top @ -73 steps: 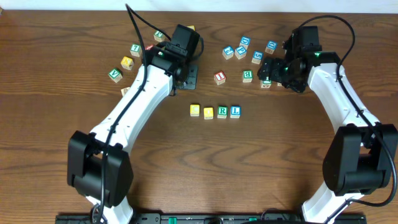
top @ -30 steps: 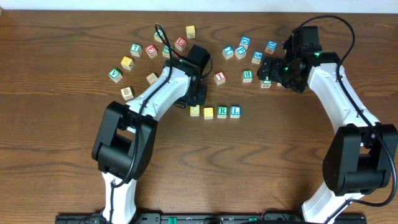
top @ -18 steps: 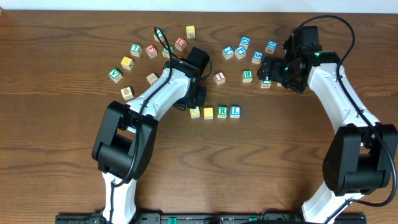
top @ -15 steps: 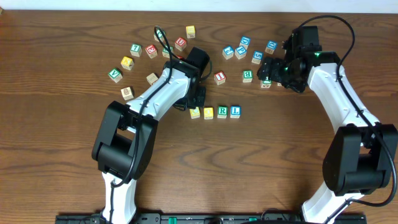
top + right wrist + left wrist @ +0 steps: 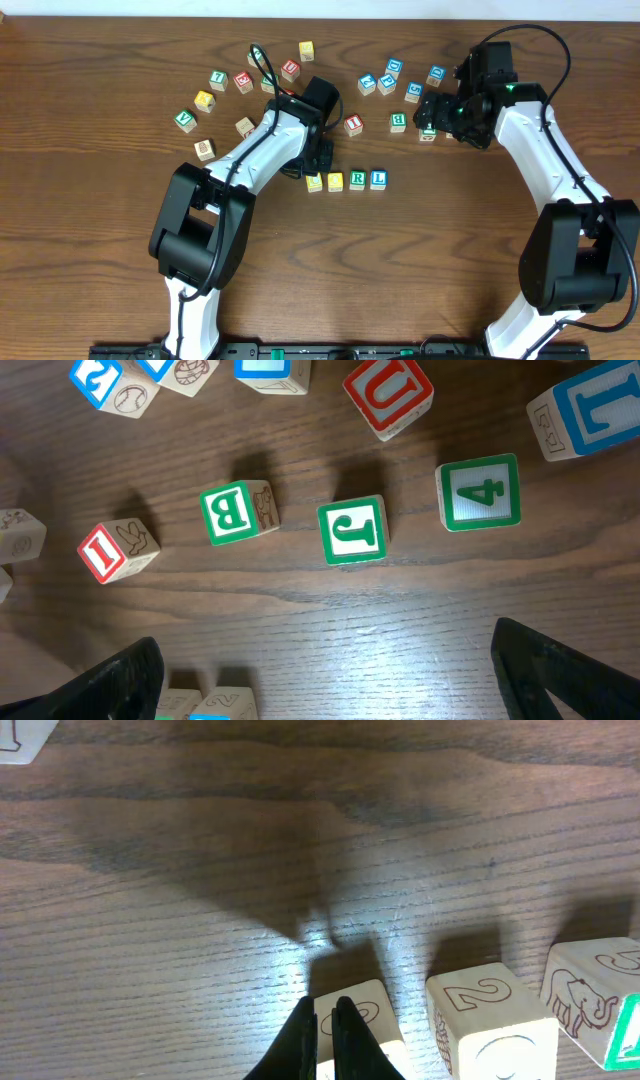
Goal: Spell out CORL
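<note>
One yellow cube [image 5: 315, 183] — at the pressed-together tips of the left gripper [image 5: 322, 1017] — has been nudged into line, so CORL [image 5: 357, 181] is judged nearly done.

Dark wood counter [image 5: 100, 250]. Mid-counter row, four cubes side by side: two yellow cubes [image 5: 335, 181], green R cube [image 5: 357, 180], blue L cube [image 5: 378, 179]. Behind row, loose letter cubes [image 5: 204, 100] scattered in left and right clusters.

Light: bright and even, from above.
Shadows: broad soft patch across the desk [image 5: 230, 850], left wrist view.
Glare: pale sheen beside it.
</note>
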Controlling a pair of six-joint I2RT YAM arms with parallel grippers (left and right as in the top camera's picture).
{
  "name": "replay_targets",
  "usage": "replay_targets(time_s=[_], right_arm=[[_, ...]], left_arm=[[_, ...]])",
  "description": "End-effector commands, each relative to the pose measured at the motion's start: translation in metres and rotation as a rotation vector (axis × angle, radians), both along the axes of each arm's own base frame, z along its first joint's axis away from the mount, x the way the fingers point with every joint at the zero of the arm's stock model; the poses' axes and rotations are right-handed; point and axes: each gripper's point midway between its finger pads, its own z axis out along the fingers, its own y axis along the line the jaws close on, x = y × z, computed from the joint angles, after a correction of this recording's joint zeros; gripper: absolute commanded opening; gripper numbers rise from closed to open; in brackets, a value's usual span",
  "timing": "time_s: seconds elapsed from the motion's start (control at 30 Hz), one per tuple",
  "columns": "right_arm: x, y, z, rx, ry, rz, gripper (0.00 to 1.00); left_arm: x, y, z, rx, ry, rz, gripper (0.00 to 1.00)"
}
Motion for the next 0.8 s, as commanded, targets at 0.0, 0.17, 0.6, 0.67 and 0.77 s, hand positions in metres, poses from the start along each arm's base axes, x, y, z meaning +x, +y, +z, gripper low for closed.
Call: replay_targets(time_s=[0.0, 0.17, 0.6, 0.67, 0.77], right_arm=[[0.001, 0.003, 0.014, 0.006, -0.033, 0.002, 0.99], [0.001, 0.003, 0.014, 0.006, -0.032, 0.002, 0.99], [0.001, 0.003, 0.014, 0.006, -0.033, 0.002, 0.99], [0.001, 0.003, 0.014, 0.006, -0.033, 0.002, 0.99], [0.001, 0.003, 0.014, 0.006, -0.033, 0.002, 0.99]], left_arm=[[0.012, -0.002, 0.018, -0.021, -0.046, 0.014, 0.07], [0.017, 0.011, 0.045, -0.027, -0.094, 0.043, 0.08], [-0.021, 0.045, 0.024, 0.104, 0.053, 0.257, 0.08], [-0.025, 0.046, 0.017, 0.104, 0.069, 0.274, 0.07], [-0.026, 0.044, 0.011, 0.106, 0.08, 0.277, 0.08]])
